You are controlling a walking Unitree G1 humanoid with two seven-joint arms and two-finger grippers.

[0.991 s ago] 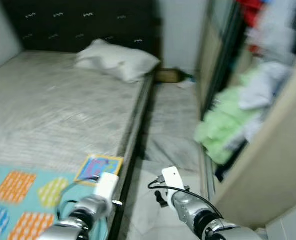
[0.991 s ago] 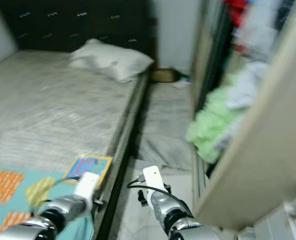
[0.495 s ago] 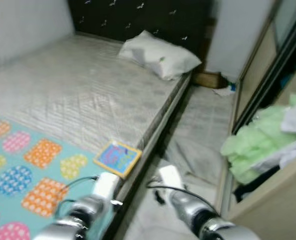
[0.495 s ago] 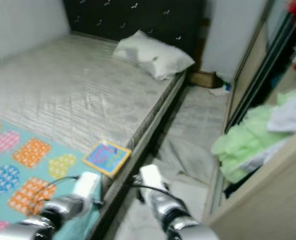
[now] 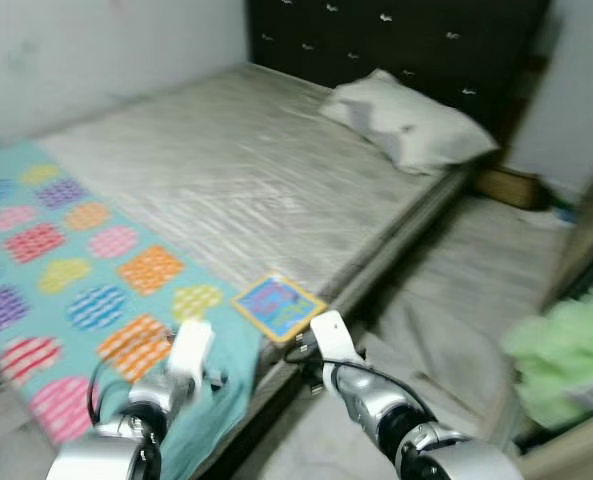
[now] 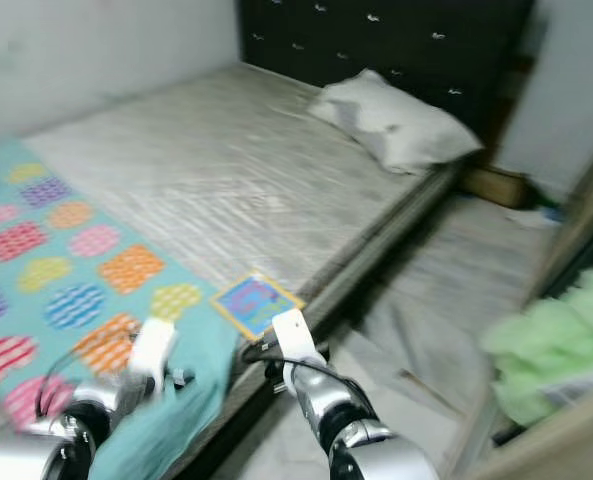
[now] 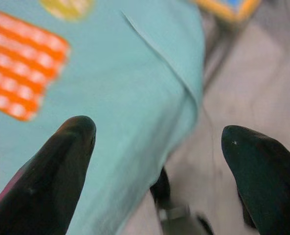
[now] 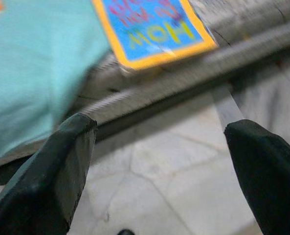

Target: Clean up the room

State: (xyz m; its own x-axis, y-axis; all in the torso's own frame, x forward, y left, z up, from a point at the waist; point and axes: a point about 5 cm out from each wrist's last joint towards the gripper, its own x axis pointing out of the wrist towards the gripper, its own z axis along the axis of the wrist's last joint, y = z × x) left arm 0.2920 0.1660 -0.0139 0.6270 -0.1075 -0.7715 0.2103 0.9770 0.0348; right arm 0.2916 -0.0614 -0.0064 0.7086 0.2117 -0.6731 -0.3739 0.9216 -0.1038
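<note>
Left eye view: grey mattress (image 5: 246,170), white pillow (image 5: 408,120), patterned teal blanket (image 5: 66,290).

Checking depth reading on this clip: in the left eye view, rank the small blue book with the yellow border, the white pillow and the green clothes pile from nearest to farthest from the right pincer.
1. Blue book: at the mattress edge, just ahead of the right pincer.
2. Green clothes pile: off to the robot's right, by the wardrobe.
3. White pillow: far up the bed, near the dark headboard.
</note>
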